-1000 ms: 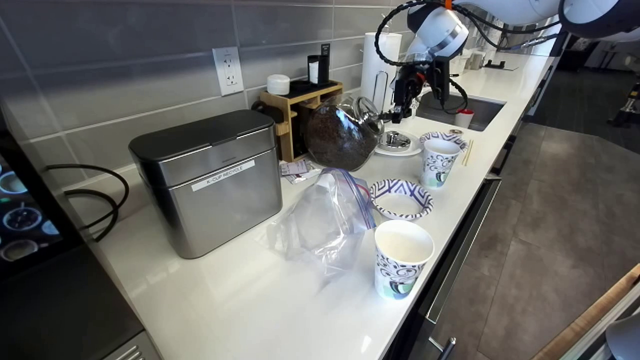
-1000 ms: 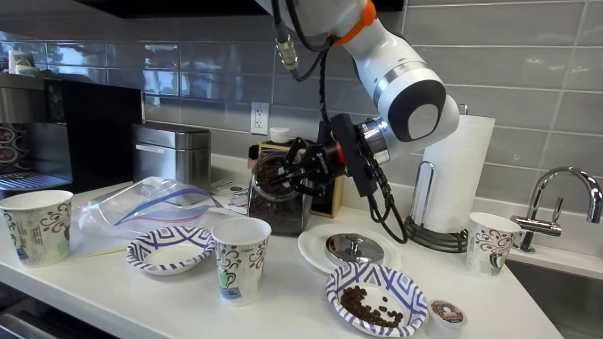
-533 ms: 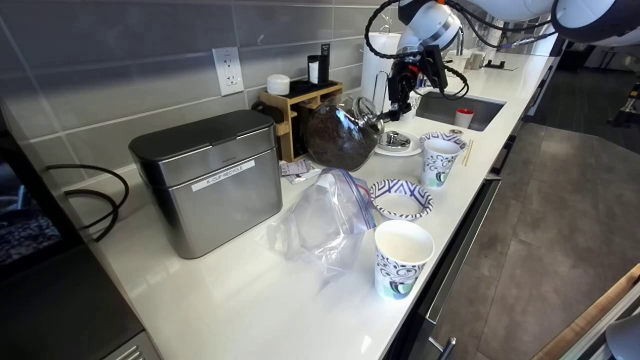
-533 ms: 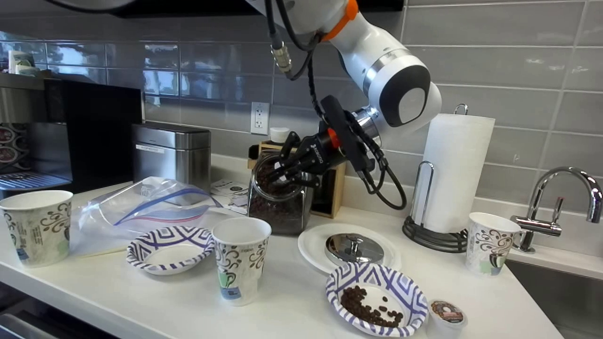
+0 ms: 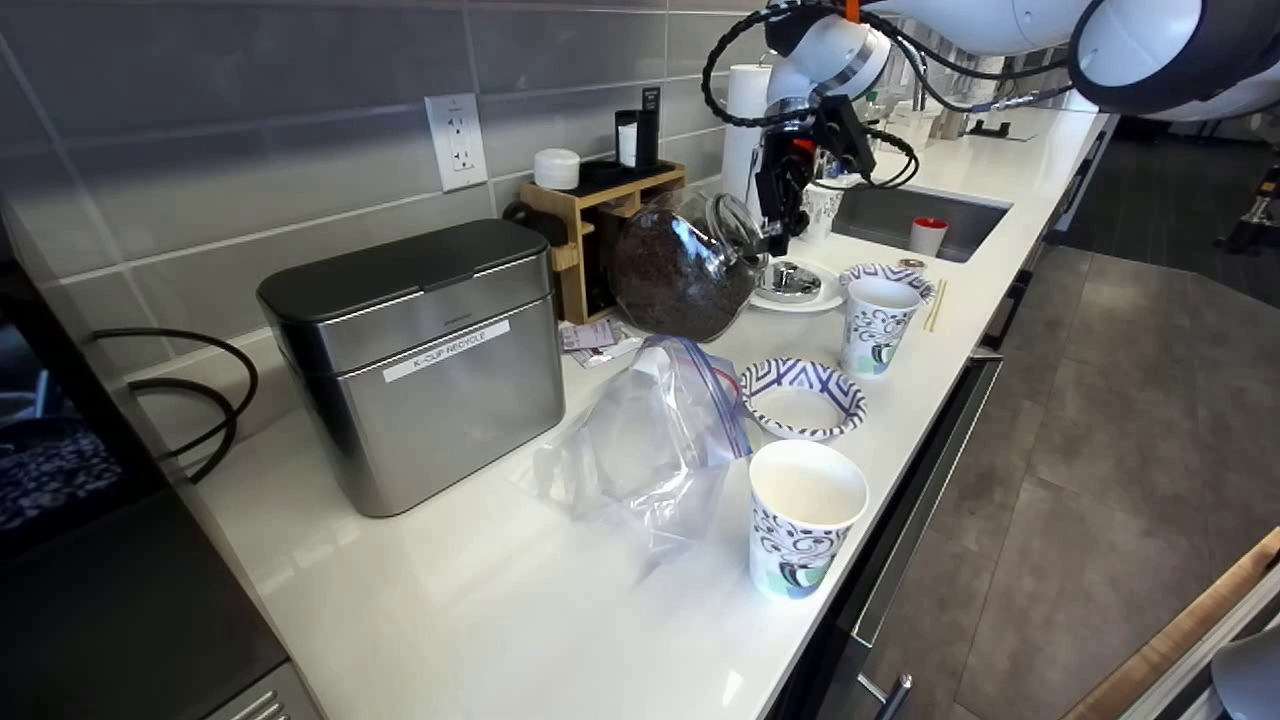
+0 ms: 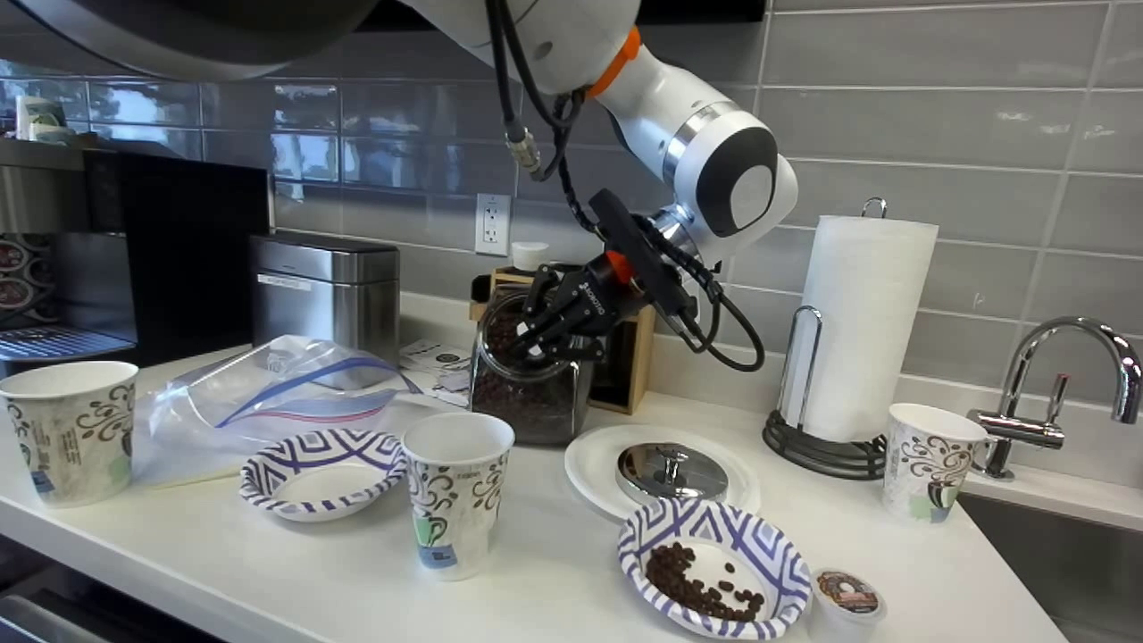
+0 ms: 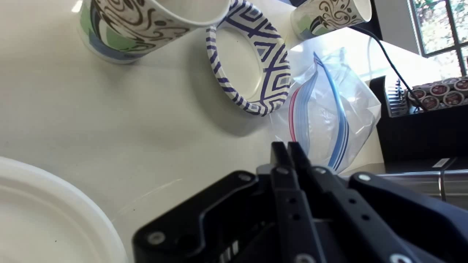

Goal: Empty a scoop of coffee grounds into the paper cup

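Note:
Paper cups, tall and white with swirl prints, stand upright at the counter's front edge [image 6: 455,496] and at its near end [image 5: 805,525]. Another stands by the sink [image 6: 933,464]. I cannot tell which one the task names. The glass jar [image 5: 680,270], full of dark coffee, stands with its open round mouth slanted; it also shows in the other exterior view [image 6: 518,411]. My gripper [image 6: 527,346] is at the jar's mouth. In the wrist view its fingertips [image 7: 287,147] are nearly together with nothing visible between them. No scoop shows; one may be hidden.
A patterned bowl [image 6: 786,580] holds some beans; another bowl [image 6: 326,487] stands beside the front cup. A white plate [image 6: 585,469] bears a metal lid [image 6: 674,473]. A plastic bag [image 5: 640,450], recycle bin [image 5: 460,380], wooden organizer [image 5: 570,230] and paper towels [image 6: 866,330] stand around.
The arm and wrist have swung left in both exterior views, and the hand has tilted. The fingers stay at the jar's mouth. The cups, bowls and jar have not moved.

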`<action>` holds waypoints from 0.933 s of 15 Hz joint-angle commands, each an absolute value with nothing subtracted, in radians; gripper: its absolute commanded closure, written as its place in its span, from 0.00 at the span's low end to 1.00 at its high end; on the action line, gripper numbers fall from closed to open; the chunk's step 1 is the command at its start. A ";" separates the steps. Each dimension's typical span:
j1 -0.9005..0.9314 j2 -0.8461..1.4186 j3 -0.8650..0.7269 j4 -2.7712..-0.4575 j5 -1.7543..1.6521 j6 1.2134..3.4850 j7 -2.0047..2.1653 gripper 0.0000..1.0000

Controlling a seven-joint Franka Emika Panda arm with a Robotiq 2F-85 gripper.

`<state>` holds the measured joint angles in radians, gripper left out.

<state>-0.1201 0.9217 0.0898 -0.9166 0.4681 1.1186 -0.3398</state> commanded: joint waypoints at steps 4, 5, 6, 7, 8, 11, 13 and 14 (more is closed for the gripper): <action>-0.105 1.000 0.105 -0.791 0.447 1.116 -0.323 0.99; -0.107 1.006 0.108 -0.785 0.452 1.118 -0.327 0.99; -0.107 1.011 0.109 -0.777 0.456 1.118 -0.327 0.99; -0.109 1.017 0.111 -0.772 0.460 1.115 -0.328 0.99; -0.111 1.020 0.115 -0.769 0.465 1.118 -0.334 0.99; -0.119 1.032 0.128 -0.759 0.488 1.116 -0.348 0.99; -0.124 1.040 0.136 -0.757 0.506 1.115 -0.354 0.99; -0.125 1.043 0.139 -0.757 0.514 1.116 -0.356 0.99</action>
